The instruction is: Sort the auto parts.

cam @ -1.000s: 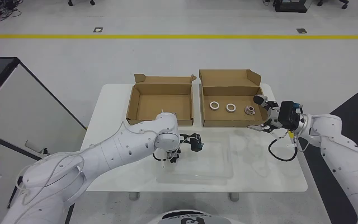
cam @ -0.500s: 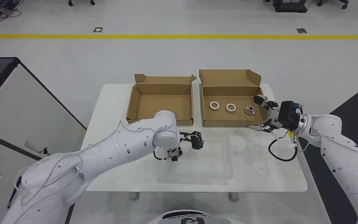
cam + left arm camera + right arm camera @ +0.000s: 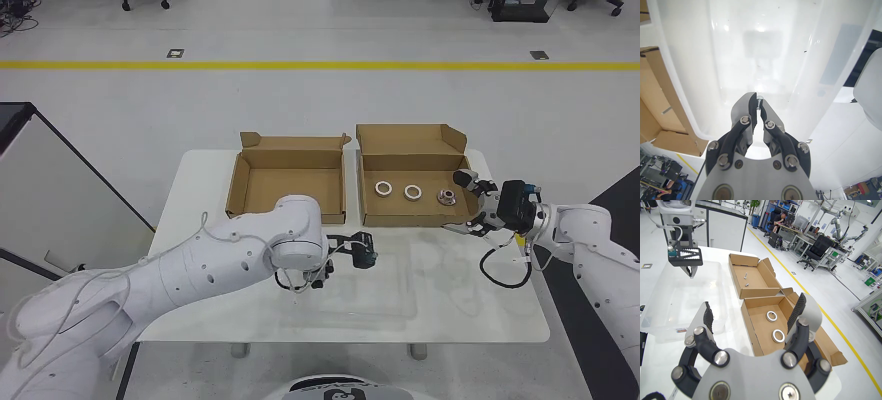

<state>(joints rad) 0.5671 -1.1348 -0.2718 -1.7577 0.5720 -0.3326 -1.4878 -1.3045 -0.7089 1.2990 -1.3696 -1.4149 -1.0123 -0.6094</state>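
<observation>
My left gripper is shut on a small silver screw, hanging just above the clear plastic bin. From the right wrist view the left gripper hangs over the bin with the screw tip poking out below. My right gripper is open and holds nothing, at the right edge of the right cardboard box. That box holds two silver rings and a brownish part. The left cardboard box holds two bolts.
The two open boxes stand side by side at the back of the white table. The bin sits at the table's front middle. Bare table lies right of the bin and in front of the right gripper.
The left arm has shifted to the right over the bin with the screw in its gripper. The right arm has kept still.
</observation>
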